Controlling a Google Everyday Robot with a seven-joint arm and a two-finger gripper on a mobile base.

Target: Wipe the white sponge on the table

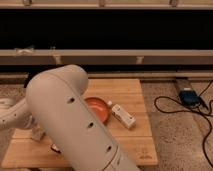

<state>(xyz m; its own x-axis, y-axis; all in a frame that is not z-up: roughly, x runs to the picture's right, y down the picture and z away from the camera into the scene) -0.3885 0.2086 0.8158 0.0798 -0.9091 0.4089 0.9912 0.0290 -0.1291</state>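
The robot's arm (65,117) fills the near left of the view and stands in front of much of the worktop (137,147). The gripper (37,131) is low over the worktop's left side, left of the arm's big link. A flat bar (54,148) lies just right of the gripper, nearer the front edge, mostly hidden behind the arm. A bowl (99,111) sits mid-worktop, its left part behind the arm. A bottle (123,115) lies just right of the bowl. A small box (189,96) lies on the floor, well to the right of the worktop.

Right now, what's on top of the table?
An orange bowl and a white capped bottle on the table. The gripper hangs over its left side. The arm covers the middle; the white sponge cannot be seen.
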